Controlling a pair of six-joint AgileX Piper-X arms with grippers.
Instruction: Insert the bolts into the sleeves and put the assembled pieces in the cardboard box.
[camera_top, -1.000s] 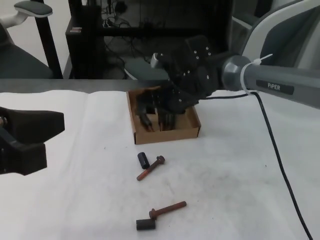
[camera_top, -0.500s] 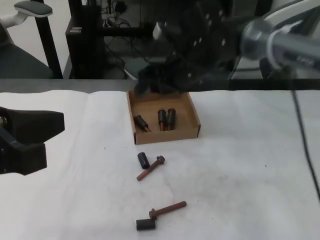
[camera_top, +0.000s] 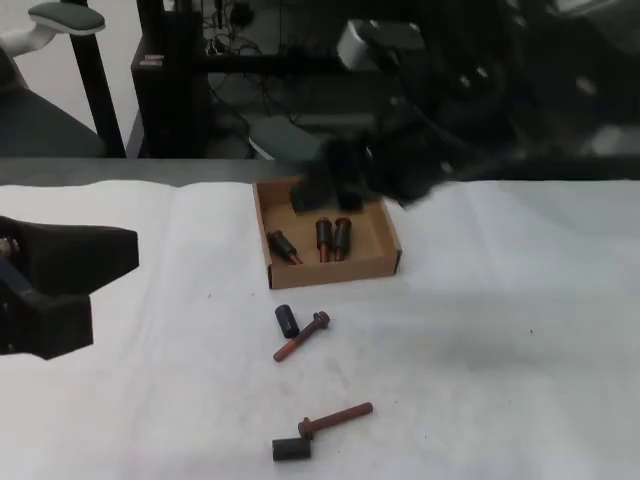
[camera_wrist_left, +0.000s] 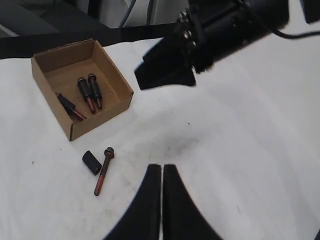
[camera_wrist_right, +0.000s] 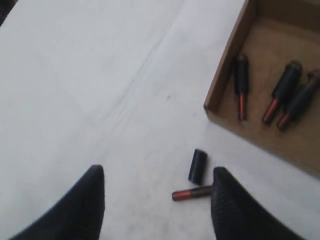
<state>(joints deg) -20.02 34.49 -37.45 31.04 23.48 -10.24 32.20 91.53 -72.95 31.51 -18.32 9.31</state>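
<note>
The cardboard box stands mid-bench with three assembled pieces lying inside. In front of it lie a loose black sleeve beside a rusty bolt, and nearer the front edge a second bolt with a second sleeve. My right gripper is open and empty; in the high view it hangs blurred above the box's far wall. My left gripper is shut with nothing in it, over bare cloth at the left. The left wrist view shows the box, the first sleeve and bolt.
White cloth covers the bench, with wide free room to the right of the box and parts. Behind the bench stand dark racks and cables. The right arm's dark body crosses above the box.
The right gripper has risen out of the box and drawn back and up, leaving three pieces inside. The left arm has hardly moved.
</note>
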